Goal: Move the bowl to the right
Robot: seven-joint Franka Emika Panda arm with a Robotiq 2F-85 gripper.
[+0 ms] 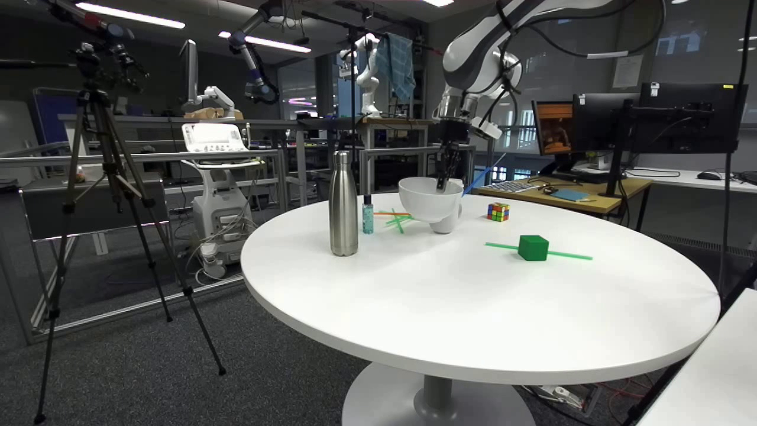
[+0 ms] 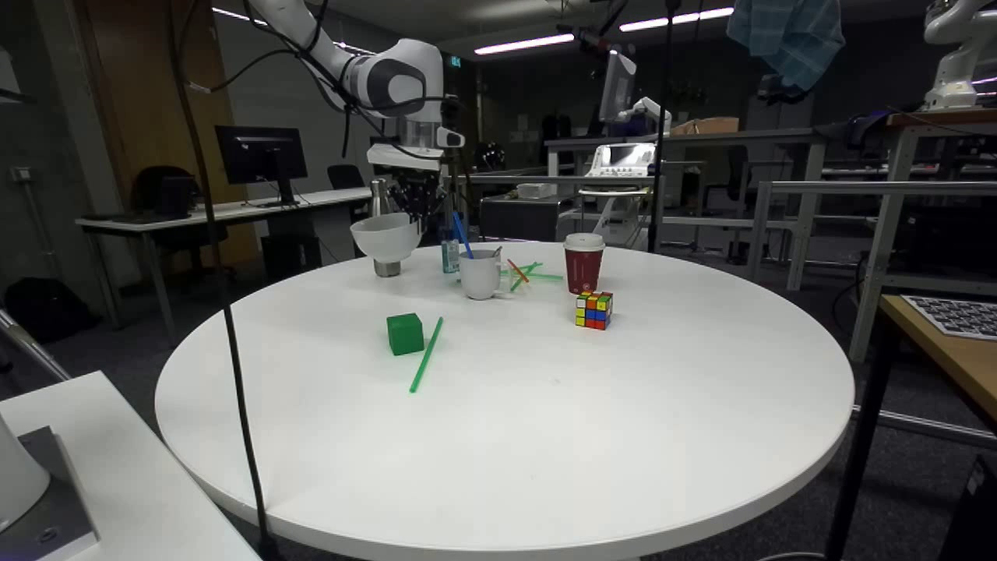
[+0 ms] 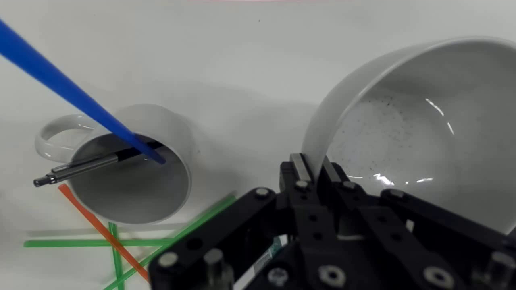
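The white bowl (image 1: 427,201) is held above the round white table in both exterior views. In an exterior view the bowl (image 2: 385,238) hangs in front of the steel bottle, whose base shows below it. My gripper (image 1: 442,184) points down at the bowl's rim. In the wrist view my gripper (image 3: 315,167) is shut on the near-side wall of the bowl (image 3: 395,133), one finger inside and one outside. The bowl is at the right of that view, its right part cut off by the frame; its inside holds only small dark specks.
A white mug (image 3: 133,197) with a blue straw (image 3: 80,94) and a pen stands beside the bowl. Steel bottle (image 1: 343,207), teal bottle (image 1: 368,218), red cup (image 2: 584,269), puzzle cube (image 2: 594,310), green block (image 2: 405,333) and loose straws (image 1: 397,220) are on the table (image 1: 443,319).
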